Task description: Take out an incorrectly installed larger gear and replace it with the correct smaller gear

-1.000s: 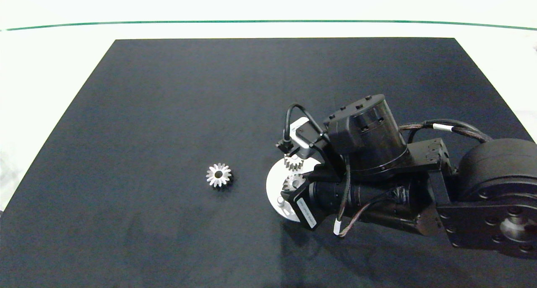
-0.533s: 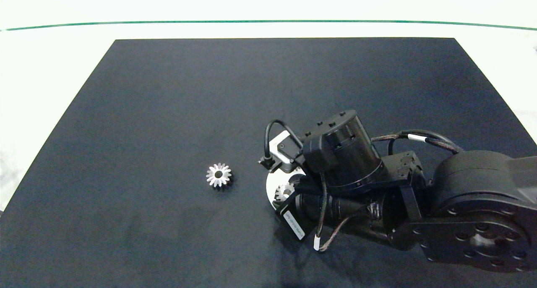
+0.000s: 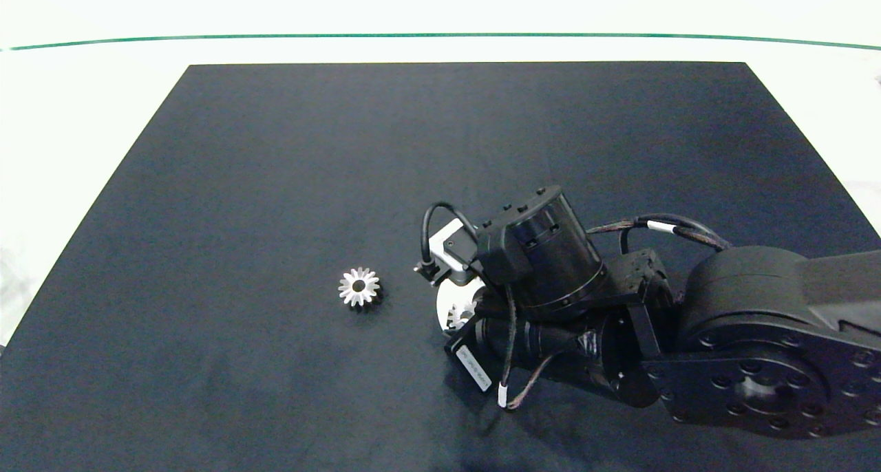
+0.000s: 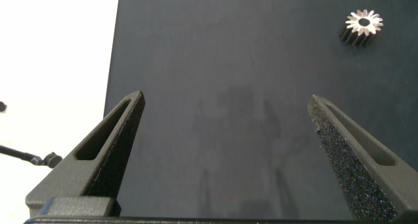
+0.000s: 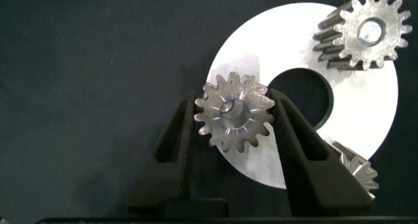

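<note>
My right gripper (image 5: 234,103) is shut on the smaller gear (image 5: 234,114), one finger on each side of it. The gear sits over the rim of a white disc (image 5: 281,48) with a round centre hole. In the head view the right wrist covers most of the disc (image 3: 449,300), and a toothed gear (image 3: 457,315) peeks out beside it. The larger gear (image 3: 358,287), a starburst of long pointed teeth, lies flat on the mat left of the disc, also seen as the larger gear (image 4: 364,23) from the left wrist. My left gripper (image 4: 225,100) is open over bare mat.
A second short-toothed gear (image 5: 366,31) sits on the disc, and a bevel-toothed gear (image 5: 356,170) shows at its edge. A black mat (image 3: 275,183) covers the white table (image 3: 82,114). The right arm (image 3: 743,334) fills the mat's front right.
The right arm has moved left and toward the table's front edge, carrying the gear with it. It now covers more of the disc, and the gear seen at the disc's far side is hidden.
</note>
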Robot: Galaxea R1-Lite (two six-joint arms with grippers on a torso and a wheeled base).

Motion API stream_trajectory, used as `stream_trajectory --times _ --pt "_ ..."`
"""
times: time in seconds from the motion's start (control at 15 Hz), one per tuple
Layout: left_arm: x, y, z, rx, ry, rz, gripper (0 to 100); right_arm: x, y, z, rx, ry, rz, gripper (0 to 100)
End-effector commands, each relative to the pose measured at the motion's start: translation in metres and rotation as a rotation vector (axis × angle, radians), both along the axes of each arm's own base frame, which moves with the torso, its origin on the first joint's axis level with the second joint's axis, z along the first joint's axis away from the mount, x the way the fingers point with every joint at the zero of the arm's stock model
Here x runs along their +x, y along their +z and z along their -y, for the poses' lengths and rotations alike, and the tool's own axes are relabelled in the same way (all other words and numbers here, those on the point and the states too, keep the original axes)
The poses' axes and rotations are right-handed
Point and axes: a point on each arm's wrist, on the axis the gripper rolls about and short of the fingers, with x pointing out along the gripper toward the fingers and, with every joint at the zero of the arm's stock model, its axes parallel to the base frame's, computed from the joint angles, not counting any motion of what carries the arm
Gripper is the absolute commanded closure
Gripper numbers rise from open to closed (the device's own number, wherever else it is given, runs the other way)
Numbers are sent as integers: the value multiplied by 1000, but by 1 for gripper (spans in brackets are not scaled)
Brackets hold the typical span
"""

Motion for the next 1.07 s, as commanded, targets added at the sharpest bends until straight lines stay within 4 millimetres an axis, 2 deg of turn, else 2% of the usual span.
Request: stream_trajectory --times 0.07,0.4,1.07 --pt "-1 -1 0 1 2 4 0 2 -2 -5 -3 3 0 96" --pt "-3 -5 -1 5 2 -14 0 -3 -4 -11 -6 23 -2 96" --pt "-7 -8 -2 3 2 -8 0 2 -12 -12 -46 -21 10 96"
